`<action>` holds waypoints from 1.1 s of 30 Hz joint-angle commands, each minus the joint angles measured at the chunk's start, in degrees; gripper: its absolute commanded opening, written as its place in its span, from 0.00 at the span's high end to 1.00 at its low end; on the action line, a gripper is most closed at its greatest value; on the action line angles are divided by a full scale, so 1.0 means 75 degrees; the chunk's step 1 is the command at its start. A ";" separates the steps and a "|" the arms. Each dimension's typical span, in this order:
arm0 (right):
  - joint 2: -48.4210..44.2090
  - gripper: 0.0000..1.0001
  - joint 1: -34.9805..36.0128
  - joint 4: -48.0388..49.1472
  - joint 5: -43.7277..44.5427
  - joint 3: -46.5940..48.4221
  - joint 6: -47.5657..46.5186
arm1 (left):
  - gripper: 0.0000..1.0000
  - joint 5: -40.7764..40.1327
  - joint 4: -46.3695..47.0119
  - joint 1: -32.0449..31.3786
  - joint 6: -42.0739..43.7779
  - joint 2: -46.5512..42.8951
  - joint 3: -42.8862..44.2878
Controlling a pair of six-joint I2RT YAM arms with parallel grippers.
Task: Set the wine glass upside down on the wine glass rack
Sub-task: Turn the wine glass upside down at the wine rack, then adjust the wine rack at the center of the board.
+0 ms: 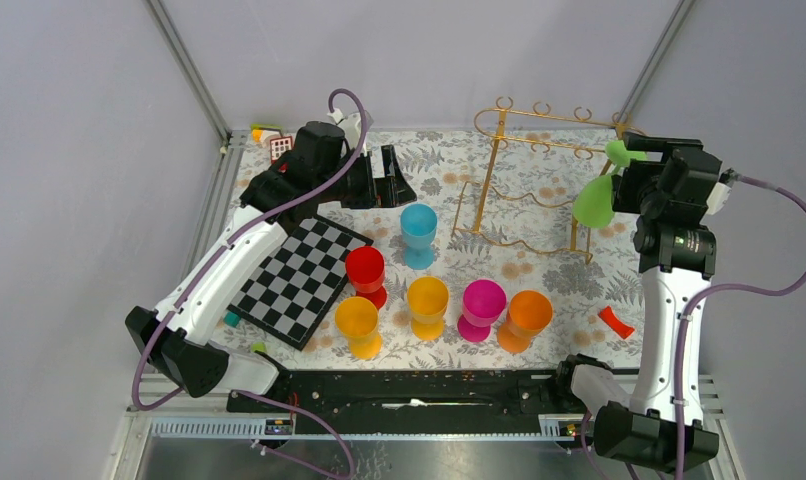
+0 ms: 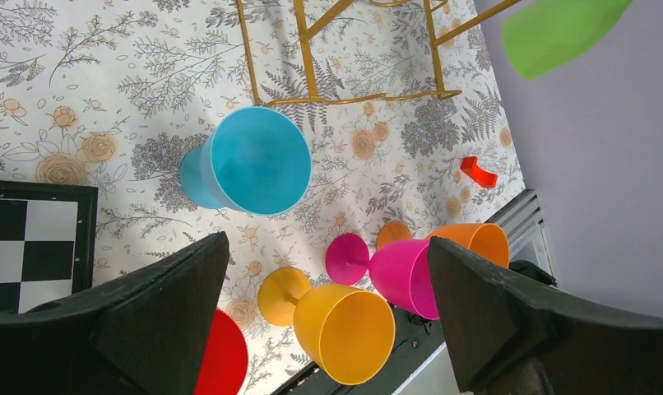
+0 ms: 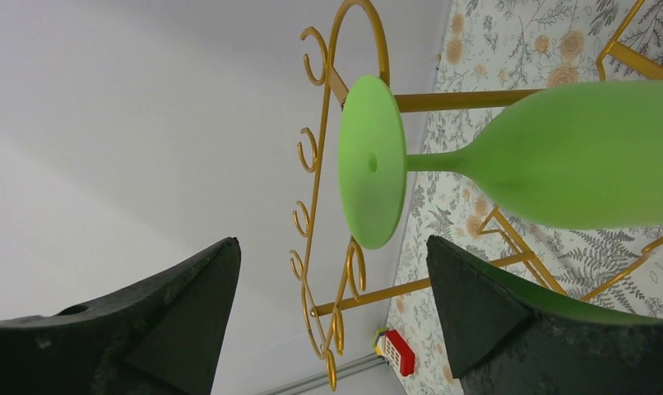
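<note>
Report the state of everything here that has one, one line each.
green wine glass: hanging upside down on the rack.
wine glass rack: upright, holding one glass.
right gripper: open, empty.
left gripper: open, empty.
blue glass: upright.
red glass: upright.
near yellow glass: upright.
middle yellow glass: upright.
magenta glass: upright.
orange glass: upright.
checkerboard: lying flat.

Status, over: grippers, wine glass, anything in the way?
Left gripper open, empty. Right gripper open, not touching the glass. Green wine glass hangs upside down, foot on the wine glass rack. Blue cup stands apart from the rack.
</note>
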 commanded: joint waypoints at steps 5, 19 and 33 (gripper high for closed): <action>-0.0264 0.08 -0.0179 -0.0186 -0.0259 0.0304 -0.0095 | 0.01 0.0064 0.0198 0.0038 -0.0060 0.0013 0.0575; -0.0551 0.07 -0.0354 -0.1598 0.0038 0.0723 -0.2517 | 0.09 0.0834 0.0461 0.0038 -0.0721 0.1259 0.2011; 0.0104 0.14 -0.0673 -0.2229 0.0089 0.1962 -0.4426 | 0.20 0.2685 0.3266 0.0039 -0.3979 0.3284 0.2796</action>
